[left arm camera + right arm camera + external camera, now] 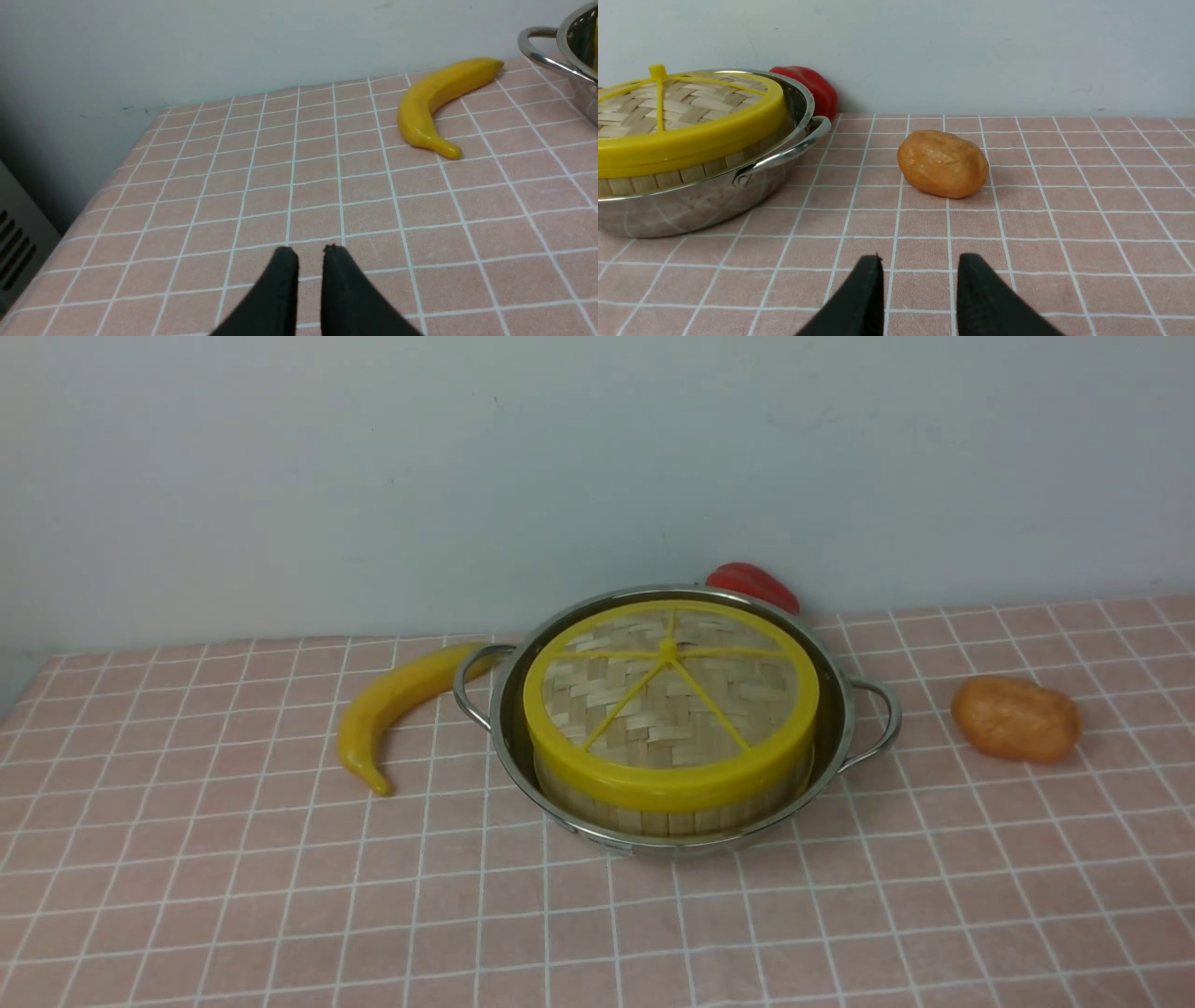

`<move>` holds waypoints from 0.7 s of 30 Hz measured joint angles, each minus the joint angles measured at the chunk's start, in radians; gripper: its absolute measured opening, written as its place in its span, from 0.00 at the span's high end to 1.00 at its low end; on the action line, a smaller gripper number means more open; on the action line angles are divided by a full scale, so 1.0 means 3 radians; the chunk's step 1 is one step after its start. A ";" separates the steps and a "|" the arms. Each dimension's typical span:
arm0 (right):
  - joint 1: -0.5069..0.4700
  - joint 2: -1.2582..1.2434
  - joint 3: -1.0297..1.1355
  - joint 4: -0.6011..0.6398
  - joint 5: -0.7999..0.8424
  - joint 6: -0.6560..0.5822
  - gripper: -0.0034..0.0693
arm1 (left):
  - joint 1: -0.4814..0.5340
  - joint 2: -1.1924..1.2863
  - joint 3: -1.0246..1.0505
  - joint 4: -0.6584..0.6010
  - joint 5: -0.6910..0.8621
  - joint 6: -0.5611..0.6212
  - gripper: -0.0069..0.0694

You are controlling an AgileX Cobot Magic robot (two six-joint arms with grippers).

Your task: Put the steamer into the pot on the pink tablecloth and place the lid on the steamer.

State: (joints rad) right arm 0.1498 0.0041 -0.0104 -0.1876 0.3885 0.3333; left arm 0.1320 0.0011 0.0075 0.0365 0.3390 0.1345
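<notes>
The pot point(842, 709) stands on the pink tablecloth point(280, 896) at mid-table. The steamer point(653, 817) sits inside it; only its slatted bamboo wall shows. The lid point(667, 695), a woven disc with yellow spokes, lies flat on top of the steamer. The buns are hidden. Neither gripper shows in the front view. My left gripper point(309, 251) is empty over bare cloth, its fingers a narrow slit apart, with the pot point(579, 42) far off. My right gripper point(920, 261) is open and empty over the cloth, beside the pot point(691, 210), the steamer point(668, 179) and the lid point(668, 112).
A yellow banana point(392, 709) lies left of the pot, also in the left wrist view point(434, 102). An orange potato-like lump point(1016, 719) lies to the right point(943, 163). A red pepper point(752, 583) sits behind the pot by the wall. The table's left edge drops off point(93, 205).
</notes>
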 joint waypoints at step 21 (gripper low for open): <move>0.0000 0.0000 0.0000 0.0000 0.0000 0.0006 0.62 | 0.0000 0.0000 0.0000 0.0000 0.0001 0.0000 0.80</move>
State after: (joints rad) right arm 0.1498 0.0041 -0.0104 -0.1876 0.3885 0.3351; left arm 0.1320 0.0011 0.0075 0.0365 0.3393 0.1345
